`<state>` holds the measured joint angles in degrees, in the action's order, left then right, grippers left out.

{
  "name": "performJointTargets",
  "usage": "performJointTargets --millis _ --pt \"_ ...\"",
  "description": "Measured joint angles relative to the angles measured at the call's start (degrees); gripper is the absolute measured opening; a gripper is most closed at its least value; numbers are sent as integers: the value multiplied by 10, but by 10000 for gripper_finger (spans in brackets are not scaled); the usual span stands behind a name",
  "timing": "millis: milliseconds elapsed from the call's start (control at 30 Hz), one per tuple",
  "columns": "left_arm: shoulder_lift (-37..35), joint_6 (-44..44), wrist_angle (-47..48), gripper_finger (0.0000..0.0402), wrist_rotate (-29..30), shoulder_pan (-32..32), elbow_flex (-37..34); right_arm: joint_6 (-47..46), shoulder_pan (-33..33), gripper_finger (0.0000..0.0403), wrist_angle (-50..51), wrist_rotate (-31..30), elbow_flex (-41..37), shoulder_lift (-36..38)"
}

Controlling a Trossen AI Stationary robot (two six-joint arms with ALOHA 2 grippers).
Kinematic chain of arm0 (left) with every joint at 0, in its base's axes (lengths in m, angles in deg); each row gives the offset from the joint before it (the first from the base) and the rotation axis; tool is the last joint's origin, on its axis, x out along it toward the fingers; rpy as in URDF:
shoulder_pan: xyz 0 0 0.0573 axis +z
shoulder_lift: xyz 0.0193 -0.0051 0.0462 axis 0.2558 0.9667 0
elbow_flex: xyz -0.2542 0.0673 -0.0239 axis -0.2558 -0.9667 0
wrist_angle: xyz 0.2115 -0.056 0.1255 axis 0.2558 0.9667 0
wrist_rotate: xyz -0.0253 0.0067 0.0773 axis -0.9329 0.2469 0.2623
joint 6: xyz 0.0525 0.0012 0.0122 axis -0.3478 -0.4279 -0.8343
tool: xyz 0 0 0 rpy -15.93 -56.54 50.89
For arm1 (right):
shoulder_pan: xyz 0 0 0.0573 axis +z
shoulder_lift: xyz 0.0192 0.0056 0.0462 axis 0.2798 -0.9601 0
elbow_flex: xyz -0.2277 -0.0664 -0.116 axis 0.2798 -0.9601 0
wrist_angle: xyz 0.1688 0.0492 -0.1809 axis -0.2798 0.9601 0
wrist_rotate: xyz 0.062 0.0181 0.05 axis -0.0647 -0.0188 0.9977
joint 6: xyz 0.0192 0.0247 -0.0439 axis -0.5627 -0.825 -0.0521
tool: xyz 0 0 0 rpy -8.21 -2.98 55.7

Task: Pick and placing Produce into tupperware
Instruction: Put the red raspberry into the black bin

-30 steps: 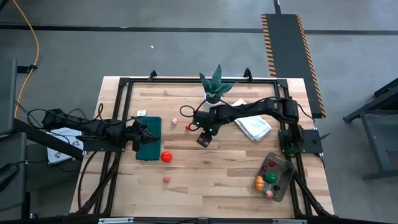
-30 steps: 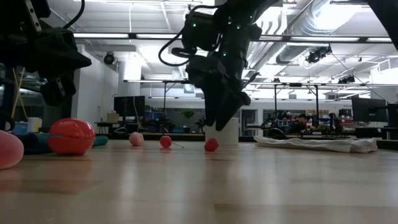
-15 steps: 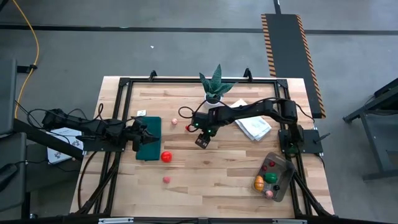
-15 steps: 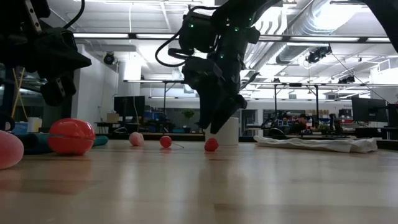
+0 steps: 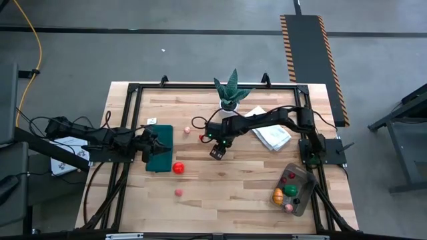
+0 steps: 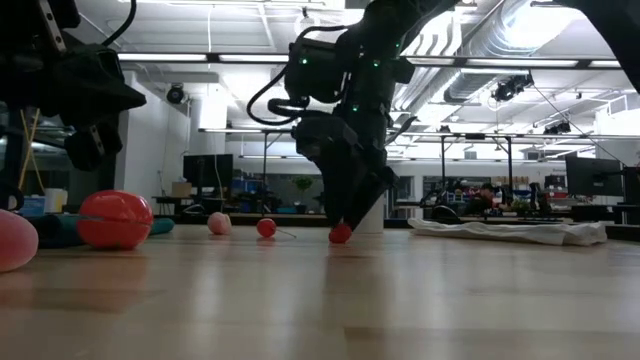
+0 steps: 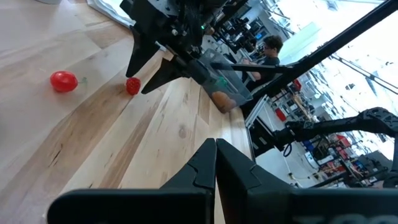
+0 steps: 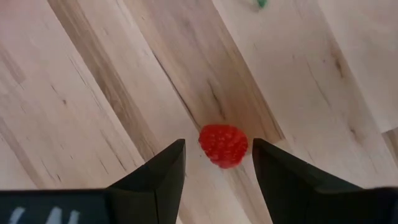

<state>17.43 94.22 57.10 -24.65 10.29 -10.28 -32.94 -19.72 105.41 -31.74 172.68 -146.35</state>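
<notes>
Right tool [image 8: 214, 163] is down over the middle of the counter [image 5: 233, 187], fingers [image 8: 163, 168] parted to a middling gap with a small red berry [image 8: 224, 145] sitting between the tips, not yet pinched. From the low view that tool [image 6: 342, 222] hangs just above the berry [image 6: 341, 234], which rests on the wood.

Big picture: the wooden counter carries everything. Over on the left, the left tool [image 5: 155, 143] hovers above the flat dark green mat [image 5: 160, 148], fingers pressed together and holding nothing. On the right side, a folded white cloth [image 5: 272, 136] lies beside the right arm. Near the right corner sits the clear tupperware [image 5: 301, 193], already holding several pieces: orange, green, dark red and pink. At the far edge stands the spiky green plant [image 5: 230, 88] in its white pot.

Down to the loose produce now. A tomato-sized red fruit [image 5: 178, 168] lies just off the near right corner of the mat. A pink piece [image 5: 179, 193] rests nearer still, well apart. A small pale pink one [image 5: 187, 129] sits just right of the mat's far end, and another little red one [image 7: 63, 81] lies close to the berry.
</notes>
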Motion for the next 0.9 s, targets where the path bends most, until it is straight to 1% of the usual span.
performJointTargets --millis 900 --pt "0 0 0 1 -1 0 0 -11 2 176 -20 -3 0 -13"
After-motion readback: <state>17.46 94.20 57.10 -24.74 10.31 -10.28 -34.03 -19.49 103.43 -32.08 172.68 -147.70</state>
